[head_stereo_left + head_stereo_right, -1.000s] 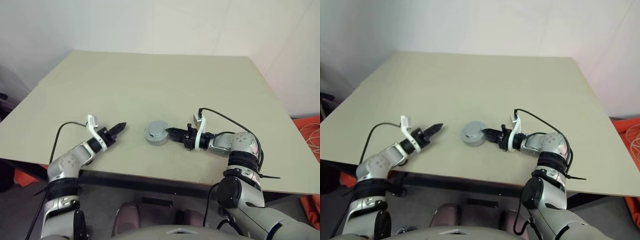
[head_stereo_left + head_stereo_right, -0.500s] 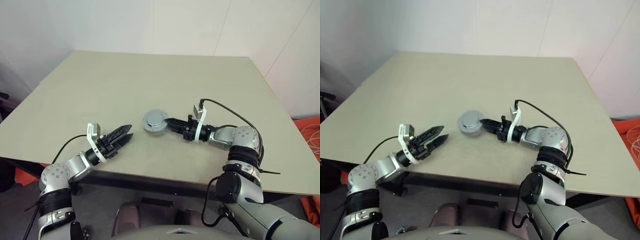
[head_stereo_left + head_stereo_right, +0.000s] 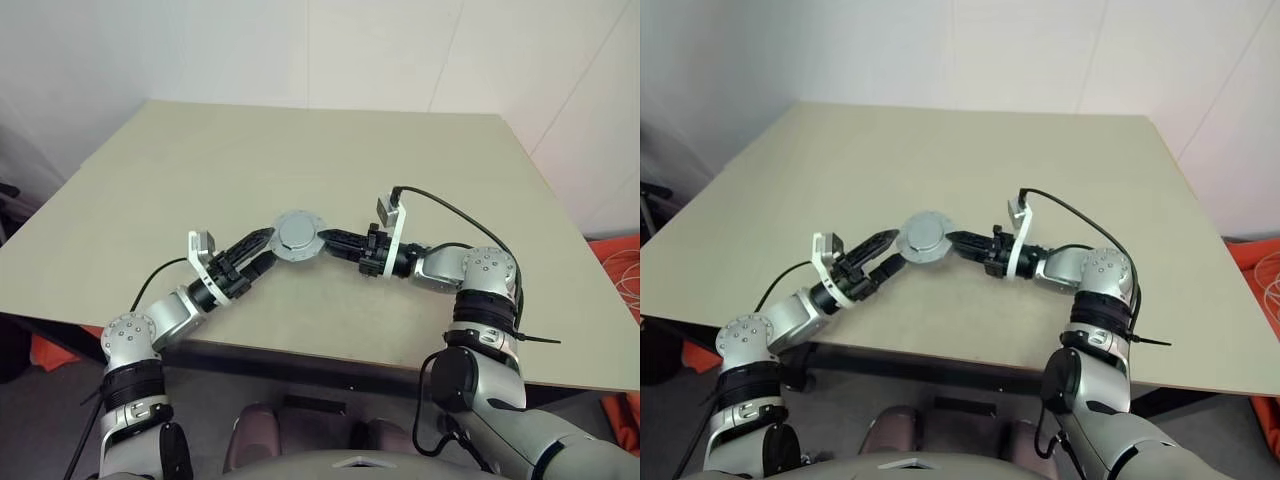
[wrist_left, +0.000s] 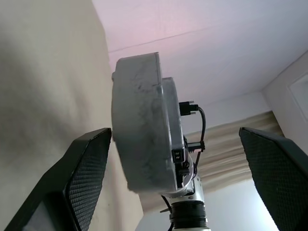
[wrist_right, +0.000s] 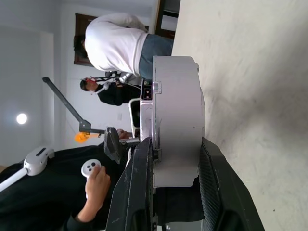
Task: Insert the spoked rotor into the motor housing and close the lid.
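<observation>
The motor housing (image 3: pixel 297 234) is a round grey unit held off the table, tipped so a flat face with a small central hub looks upward. That face reads as the lid, sitting closed; a seam between two grey halves shows on the housing (image 5: pixel 175 122). My right gripper (image 3: pixel 325 240) is shut on its rim, one finger (image 5: pixel 139 192) on each flat side. My left gripper (image 3: pixel 262 252) stands open just left of the housing (image 4: pixel 139 125), its fingers (image 4: pixel 86 183) spread wide and apart from it. The spoked rotor is hidden.
The beige table (image 3: pixel 300 130) stretches far beyond the arms, with its front edge close below them. Orange material (image 3: pixel 615 250) lies on the floor at the right. In my right wrist view, a person in a white top (image 5: pixel 113 45) stands, and a hand (image 5: pixel 94 180) holds a controller.
My right gripper has lifted the housing off the table and tipped it up. My left gripper has opened wide and moved right and up, close to the housing.
</observation>
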